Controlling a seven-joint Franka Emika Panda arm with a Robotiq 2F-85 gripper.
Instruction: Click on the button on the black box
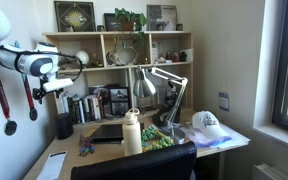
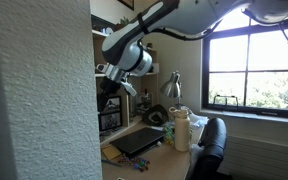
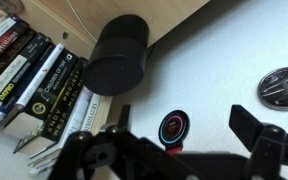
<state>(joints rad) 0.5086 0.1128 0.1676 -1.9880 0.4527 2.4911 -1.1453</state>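
Claw (image 3: 181, 136) spread near matte black cylinder (image 3: 119, 55).

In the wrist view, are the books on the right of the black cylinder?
No, the books stand at the left of the black cylinder.

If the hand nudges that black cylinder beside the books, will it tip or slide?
The black cylinder stands upright and looks taller than wide, so a high push may tip it; once down, it would probably roll. The books beside it might stop it on that side.
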